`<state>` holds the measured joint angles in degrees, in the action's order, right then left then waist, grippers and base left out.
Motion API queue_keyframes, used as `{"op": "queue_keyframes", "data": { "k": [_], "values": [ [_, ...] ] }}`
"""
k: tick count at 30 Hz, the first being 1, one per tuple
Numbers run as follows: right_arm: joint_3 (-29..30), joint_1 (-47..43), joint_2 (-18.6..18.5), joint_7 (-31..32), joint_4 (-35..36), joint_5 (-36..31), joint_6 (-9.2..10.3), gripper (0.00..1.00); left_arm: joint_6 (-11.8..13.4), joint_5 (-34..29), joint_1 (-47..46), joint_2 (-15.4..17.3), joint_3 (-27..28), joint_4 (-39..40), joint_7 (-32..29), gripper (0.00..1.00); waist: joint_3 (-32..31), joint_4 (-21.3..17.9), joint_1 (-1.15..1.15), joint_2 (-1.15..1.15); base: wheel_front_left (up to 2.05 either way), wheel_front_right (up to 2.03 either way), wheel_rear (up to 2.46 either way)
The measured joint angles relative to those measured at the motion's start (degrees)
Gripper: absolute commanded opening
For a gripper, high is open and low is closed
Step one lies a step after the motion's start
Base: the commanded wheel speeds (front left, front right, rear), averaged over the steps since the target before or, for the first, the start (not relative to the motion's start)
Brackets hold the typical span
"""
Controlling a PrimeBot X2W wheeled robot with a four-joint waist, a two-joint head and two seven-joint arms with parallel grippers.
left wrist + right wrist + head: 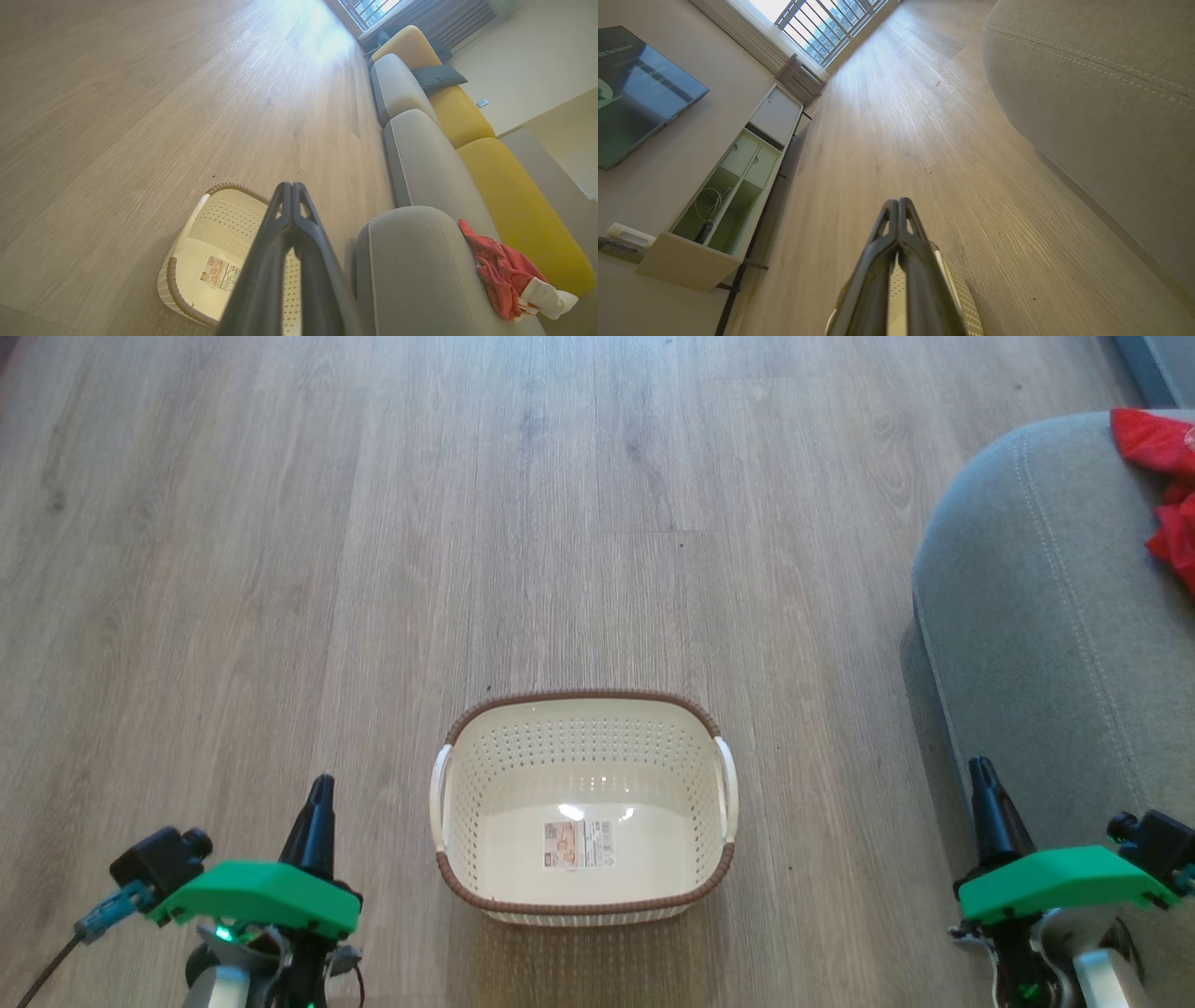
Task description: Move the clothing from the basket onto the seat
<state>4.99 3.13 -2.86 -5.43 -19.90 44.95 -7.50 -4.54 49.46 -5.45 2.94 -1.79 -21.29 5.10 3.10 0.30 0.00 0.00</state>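
Laundry basket (pixel 579 747) is empty, red clothing (pixel 1162 476) is on the grey seat (pixel 1027 616) at 2 o'clock, so just park left gripper (pixel 320 793) and right gripper (pixel 982 775), both pinched together empty.

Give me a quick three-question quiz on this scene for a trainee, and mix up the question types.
1. Fill in: the left gripper and the right gripper are both ___ (open or shut).
2. True or false: the basket is empty.
3. Where does the red clothing lie? A, in the left gripper; B, on the grey seat; C, in the basket.
Key: 1 shut; 2 true; 3 B.
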Motion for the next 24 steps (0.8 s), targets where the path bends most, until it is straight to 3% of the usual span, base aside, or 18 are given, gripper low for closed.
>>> {"op": "queue_keyframes", "data": {
  "k": [24],
  "values": [
    [0.8,0.0,0.1,3.8,1.1,15.3,0.0,0.0,-0.8,13.8,0.1,-0.1,2.0,1.8,-3.9,0.0,-1.0,-0.1,0.0,0.0,0.0,0.0,0.0]
  ]
}}
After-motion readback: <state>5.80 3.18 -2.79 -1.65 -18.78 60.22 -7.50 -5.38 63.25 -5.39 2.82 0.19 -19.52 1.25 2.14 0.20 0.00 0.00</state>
